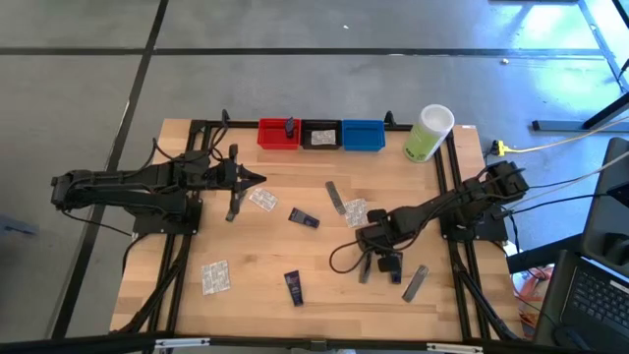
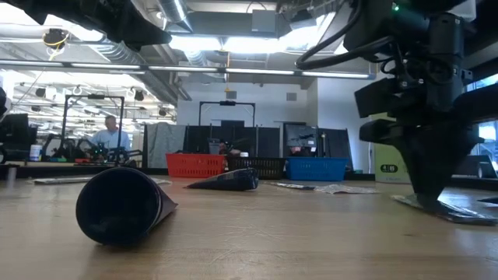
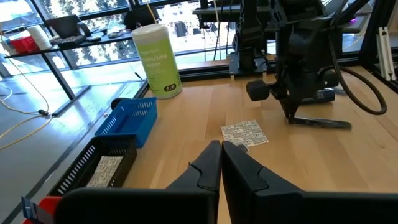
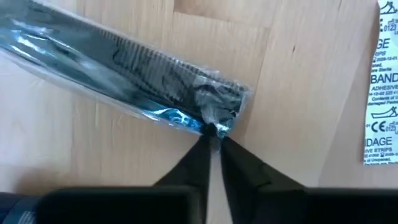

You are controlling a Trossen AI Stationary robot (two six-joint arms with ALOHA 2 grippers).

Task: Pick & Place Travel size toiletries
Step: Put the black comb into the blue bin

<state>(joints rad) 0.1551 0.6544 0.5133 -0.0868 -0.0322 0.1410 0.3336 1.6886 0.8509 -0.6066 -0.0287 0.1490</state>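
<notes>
Right gripper (image 4: 211, 138) was down on the bench (image 1: 324, 285) at about 4 o'clock from bench centre, fingers pinched nearly together on the end of a slim grey sachet (image 4: 130, 68) in clear crinkly wrap. Sachet still lay flat on the wood, only its tip caught between the fingertips. Bandage packet (image 4: 380, 81) lay just beside it.

Left gripper (image 3: 221, 163) hung above the bench at about 10 o'clock, fingers closed together, holding nothing.

Other toiletries were scattered on the bench: second grey sachet (image 1: 415, 282) at 4 o'clock near the right gripper, a third grey sachet (image 1: 335, 197) near 1 o'clock, clear packet with white contents (image 1: 355, 211) just beside it, another clear packet (image 1: 262, 200) near the left gripper, one more clear packet (image 1: 215, 277) at 8 o'clock. Navy mini tube (image 1: 304, 218) near centre, second navy tube (image 1: 293, 287) at 6 o'clock.

Red bin (image 1: 278, 134), black bin (image 1: 320, 135) and blue bin (image 1: 363, 135) sat in a row at 12 o'clock along the far edge, touching side by side. Pale-green cylinder with white lid (image 1: 428, 134) stood upright at 1 o'clock, just beside the blue bin.

Low view: a person (image 2: 109, 134) sat in the room well behind the bench.
</notes>
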